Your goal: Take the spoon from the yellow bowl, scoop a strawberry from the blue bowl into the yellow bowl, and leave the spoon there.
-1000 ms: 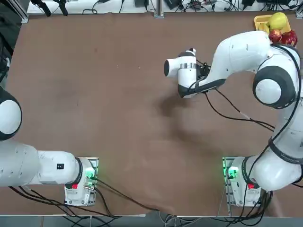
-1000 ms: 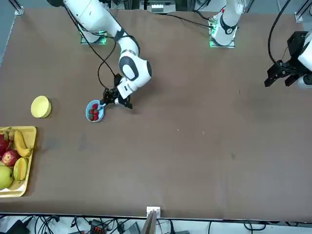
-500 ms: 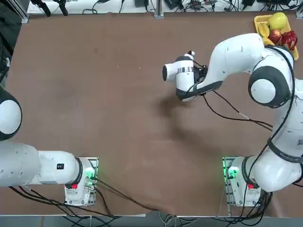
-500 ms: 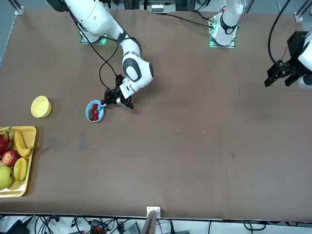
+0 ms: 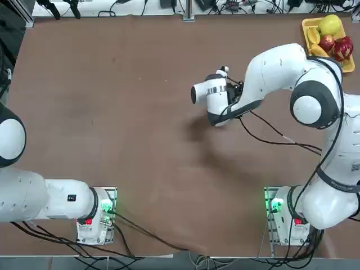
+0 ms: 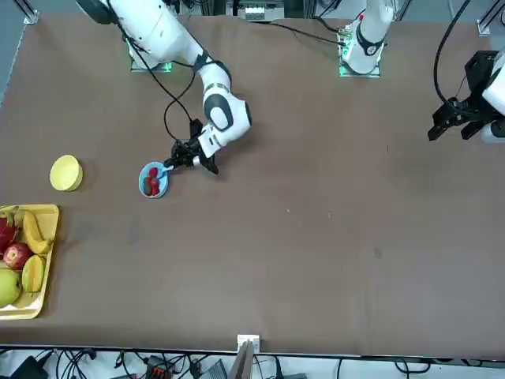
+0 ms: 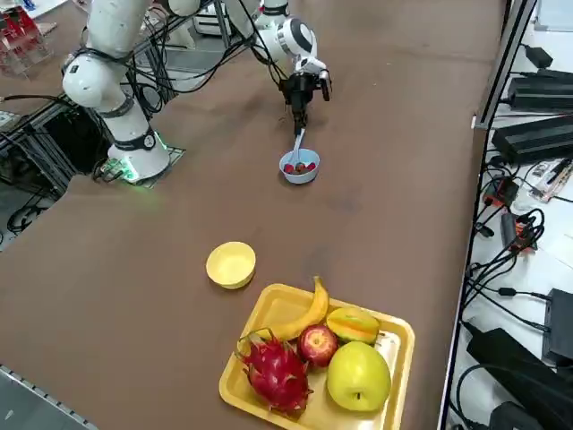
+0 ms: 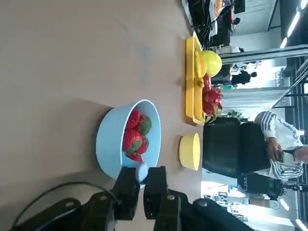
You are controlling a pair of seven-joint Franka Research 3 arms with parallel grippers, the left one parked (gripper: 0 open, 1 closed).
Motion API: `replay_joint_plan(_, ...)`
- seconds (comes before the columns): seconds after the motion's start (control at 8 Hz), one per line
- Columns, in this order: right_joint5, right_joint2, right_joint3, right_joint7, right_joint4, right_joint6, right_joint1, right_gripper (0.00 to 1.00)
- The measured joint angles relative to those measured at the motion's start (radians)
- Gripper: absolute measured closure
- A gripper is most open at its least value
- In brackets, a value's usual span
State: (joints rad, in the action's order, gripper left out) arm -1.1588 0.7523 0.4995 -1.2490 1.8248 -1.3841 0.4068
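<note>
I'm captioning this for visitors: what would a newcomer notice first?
Probably the yellow tray, heaped with fruit, near the plain yellow bowl. Next, the right pincer, gripping the pale spoon at the light-blue bowl of strawberries.

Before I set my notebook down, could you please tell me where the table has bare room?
The broad middle, between the parked left arm and the right arm, is bare. It is crowded at the blue bowl, where the right gripper holds the spoon, and around the fruit tray.
</note>
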Motion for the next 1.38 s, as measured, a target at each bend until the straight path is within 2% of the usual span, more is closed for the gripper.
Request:
replay_joint_plan(0.5, -0.026, 0.028, -0.035, -0.001, -0.002, 0.024, 0.051, 0.89)
replay_joint_plan(1.0, -0.027, 0.056, -0.097, -0.001, -0.006, 0.049, 0.128, 0.89)
replay_joint_plan(1.38, -0.043, 0.072, -0.11, -0.001, -0.008, 0.076, 0.15, 0.89)
